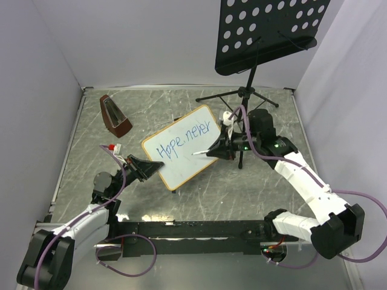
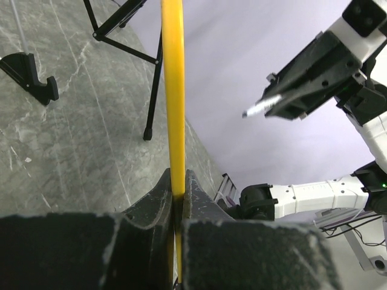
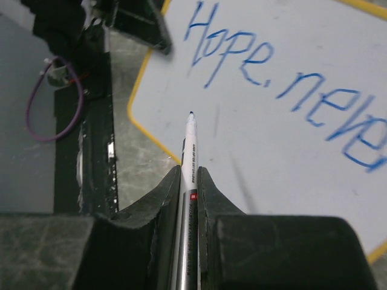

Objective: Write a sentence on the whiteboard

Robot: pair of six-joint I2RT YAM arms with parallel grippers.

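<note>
The whiteboard (image 1: 181,158) stands tilted in mid-table. The wood-framed board carries the blue words "Hope never" (image 1: 187,140) on one line. My left gripper (image 1: 155,167) is shut on its left frame edge, which shows as a yellow strip (image 2: 173,90) between the left gripper's (image 2: 178,181) jaws. My right gripper (image 1: 213,150) is shut on a white marker (image 3: 191,145). The marker tip points at the blank area below the sentence (image 3: 242,57). The right gripper (image 3: 189,172) hovers over the whiteboard (image 3: 290,157). Whether the tip touches the surface is unclear.
A black perforated music-stand plate (image 1: 269,30) hangs over the back right, its tripod legs (image 1: 242,96) behind the board. A brown metronome (image 1: 113,115) stands at the back left. One black foot (image 2: 30,72) of the board's wire stand shows on the table. White walls enclose three sides.
</note>
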